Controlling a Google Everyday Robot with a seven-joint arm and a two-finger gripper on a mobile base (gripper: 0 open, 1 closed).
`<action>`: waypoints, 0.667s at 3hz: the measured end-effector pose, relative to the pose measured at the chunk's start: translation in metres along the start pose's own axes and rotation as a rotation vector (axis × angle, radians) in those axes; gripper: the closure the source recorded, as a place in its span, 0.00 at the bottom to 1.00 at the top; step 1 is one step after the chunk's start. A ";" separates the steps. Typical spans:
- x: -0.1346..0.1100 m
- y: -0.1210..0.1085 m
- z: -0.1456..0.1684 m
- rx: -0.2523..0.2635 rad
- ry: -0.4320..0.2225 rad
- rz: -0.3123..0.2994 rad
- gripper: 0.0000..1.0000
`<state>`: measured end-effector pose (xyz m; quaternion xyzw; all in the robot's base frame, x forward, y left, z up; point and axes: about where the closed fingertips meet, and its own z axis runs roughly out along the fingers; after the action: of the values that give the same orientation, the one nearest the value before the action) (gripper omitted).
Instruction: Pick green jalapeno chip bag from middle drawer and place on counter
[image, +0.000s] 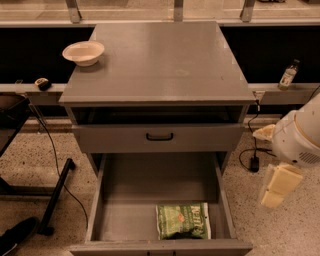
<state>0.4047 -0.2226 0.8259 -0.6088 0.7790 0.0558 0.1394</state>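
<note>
Because the middle drawer (125, 220) stands pulled out toward the bottom of the frame, its flat floor is open from above and the green jalapeno chip bag (182, 220) can be reached with nothing else shifted. The bag lies flat on that floor in the lower right part of the drawer, near the front wall and nearer the right wall than the left. It touches no other thing.

Just above, the drawer front (160, 137) with the black handle sits shut in the desk (80, 117), so it does not jut out over the bag. That probably leaves a straight way down to it.

At the top of the frame lies the counter (160, 60), the wide grey top of the desk. A cream bowl (83, 52) sits at its upper left corner, so the middle and right of the surface look the likelier spots for setting the bag down.

The gripper (276, 187) hangs at the right edge of the frame under the white rounded arm (300, 135), over the speckled floor. It is well apart from the drawer and outside its right wall. It is wide open; it carries no bag, since the bag is in the drawer. The pick looks not yet begun, and the next move would need the gripper brought left across the right wall and down onto the bag.
</note>
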 end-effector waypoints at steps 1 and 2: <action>-0.006 -0.005 0.030 -0.057 0.000 -0.010 0.00; -0.018 -0.003 0.114 -0.138 -0.072 -0.010 0.00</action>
<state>0.4286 -0.1775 0.7226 -0.6185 0.7647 0.1306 0.1250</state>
